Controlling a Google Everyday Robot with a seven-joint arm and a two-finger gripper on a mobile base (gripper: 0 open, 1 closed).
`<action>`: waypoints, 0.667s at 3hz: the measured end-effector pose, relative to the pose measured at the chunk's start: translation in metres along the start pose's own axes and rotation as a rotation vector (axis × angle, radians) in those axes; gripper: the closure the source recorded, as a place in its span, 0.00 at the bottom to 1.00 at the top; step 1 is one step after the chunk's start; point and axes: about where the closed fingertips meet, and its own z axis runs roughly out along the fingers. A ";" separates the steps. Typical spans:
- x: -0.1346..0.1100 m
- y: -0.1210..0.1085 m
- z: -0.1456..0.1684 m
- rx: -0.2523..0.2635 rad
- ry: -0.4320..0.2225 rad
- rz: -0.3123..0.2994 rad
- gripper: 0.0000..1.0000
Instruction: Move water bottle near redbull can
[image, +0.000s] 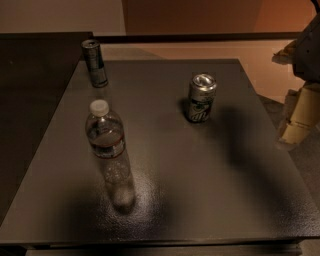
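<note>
A dark, matte table (200, 190) fills most of the camera view, seen from above and in front under dim, warm light. The water bottle (106, 145) stands upright on the left half of the table, towards the front. Its white cap and dark label band show plainly, but its clear lower body blends into the tabletop and is hard to make out. The redbull can (95, 63) stands upright near the table's back left corner, well apart from the bottle and directly behind it. A shorter, wider silver can (201, 98) with a green label stands right of centre, apart from both; its label is too blurred to read.

The gripper (299, 117) is at the far right edge of the view, beyond the table's right side and touching nothing. Only tan and dark parts of it show, and the frame cuts the rest off. It is spread wide open.
</note>
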 end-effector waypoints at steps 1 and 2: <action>0.000 0.000 -0.001 0.002 -0.002 -0.001 0.00; -0.015 0.003 0.002 -0.025 -0.054 -0.008 0.00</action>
